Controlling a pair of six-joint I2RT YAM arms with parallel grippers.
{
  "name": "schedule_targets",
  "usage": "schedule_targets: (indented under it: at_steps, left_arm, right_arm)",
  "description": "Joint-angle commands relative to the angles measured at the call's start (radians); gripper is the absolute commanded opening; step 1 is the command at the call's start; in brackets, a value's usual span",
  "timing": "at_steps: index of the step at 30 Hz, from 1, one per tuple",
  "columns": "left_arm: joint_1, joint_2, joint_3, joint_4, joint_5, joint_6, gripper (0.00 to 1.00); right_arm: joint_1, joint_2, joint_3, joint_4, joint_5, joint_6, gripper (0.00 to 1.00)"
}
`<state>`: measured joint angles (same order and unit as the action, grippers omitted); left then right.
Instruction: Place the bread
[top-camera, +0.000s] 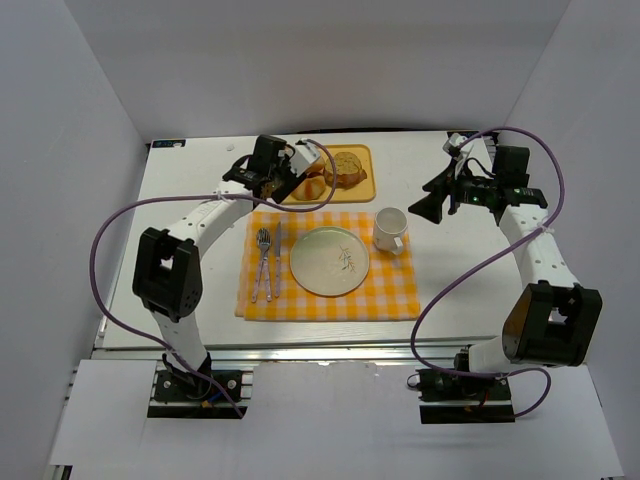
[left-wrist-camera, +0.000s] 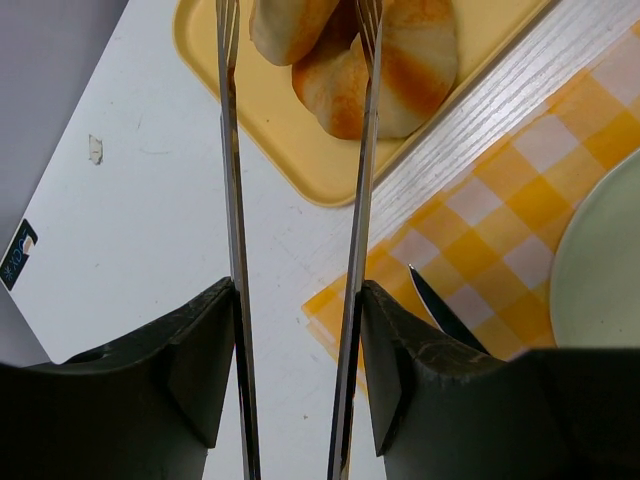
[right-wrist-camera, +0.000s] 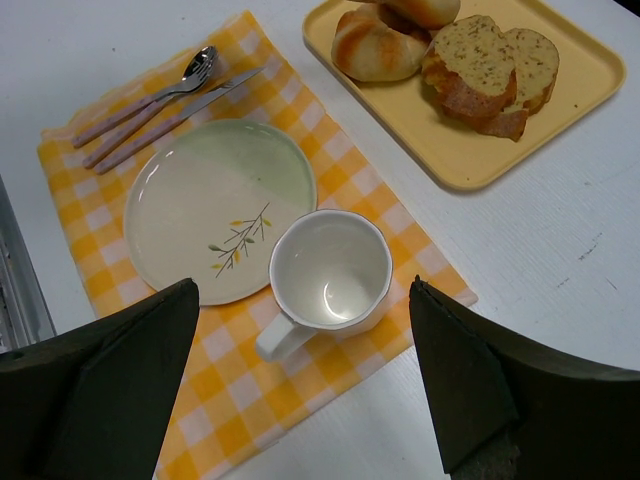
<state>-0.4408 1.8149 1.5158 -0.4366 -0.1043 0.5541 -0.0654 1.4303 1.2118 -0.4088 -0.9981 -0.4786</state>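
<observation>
Yellow tray (top-camera: 365, 190) sat at far centre of table (top-camera: 190, 210) in top view. L gripper (top-camera: 283, 183) hung over its left end, so bread there was mostly hidden. Just near of tray, checked cloth (top-camera: 390, 295) carried plate (top-camera: 328, 262), w/ cutlery (top-camera: 264, 265) at left and white mug (top-camera: 390, 230) at right. R gripper (top-camera: 430, 197) hung right of mug, jaws wide apart, grasping nothing.

L wrist view: L gripper (left-wrist-camera: 297, 300) was clamped on metal tongs (left-wrist-camera: 235, 200), blades reaching out over tray (left-wrist-camera: 280, 150). Bread (left-wrist-camera: 290, 25) lay on tray btwn tong tips, touching orange-brown bun (left-wrist-camera: 415, 60). Couldn't tell if tips pinched it; a gap showed at one blade.

R wrist view: R gripper (right-wrist-camera: 302, 290) spread wide above mug (right-wrist-camera: 330, 270). Bread (right-wrist-camera: 425, 8) lay on tray (right-wrist-camera: 470, 160), cut off by frame edge, against bun (right-wrist-camera: 378, 48), w/ speckled slices (right-wrist-camera: 490, 70) beside.
</observation>
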Motion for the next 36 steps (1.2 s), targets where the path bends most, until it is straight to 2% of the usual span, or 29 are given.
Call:
schedule_targets:
  at_steps: [1,15,18,21,22,24,31,34,36]
  left_arm:
    - [-0.004,0.018,0.046,0.035,0.002,0.013,0.60]
    - [-0.003,0.089,0.090,0.035,0.011,0.018,0.59]
    - [-0.004,0.095,0.093,0.048,-0.001,0.007,0.54]
    - [-0.004,0.086,0.092,0.059,-0.024,-0.002,0.38]
    - [-0.004,0.075,0.090,0.062,-0.032,-0.003,0.29]
    - [-0.004,0.058,0.086,0.068,-0.052,-0.011,0.24]
    - [-0.004,-0.067,0.076,0.082,-0.075,-0.074,0.13]
    - [-0.004,-0.152,0.063,0.050,-0.004,-0.155,0.11]
    - [-0.004,-0.237,-0.008,0.050,0.063,-0.244,0.09]
  right_arm:
    - [-0.007,0.007,0.025,0.018,-0.028,0.005,0.89]
    - [-0.011,0.007,0.020,0.025,-0.040,0.021,0.89]
    - [-0.013,0.005,0.025,0.025,-0.040,0.021,0.89]
    - [-0.013,0.004,0.023,0.022,-0.042,0.021,0.89]
    - [-0.014,0.002,0.023,0.021,-0.043,0.020,0.89]
    - [-0.014,-0.001,0.019,0.018,-0.046,0.020,0.89]
    - [-0.014,-0.008,0.012,0.007,-0.054,0.018,0.89]
    - [-0.014,-0.013,0.012,-0.002,-0.051,0.009,0.89]
    - [-0.014,-0.016,0.012,-0.005,-0.048,0.008,0.89]
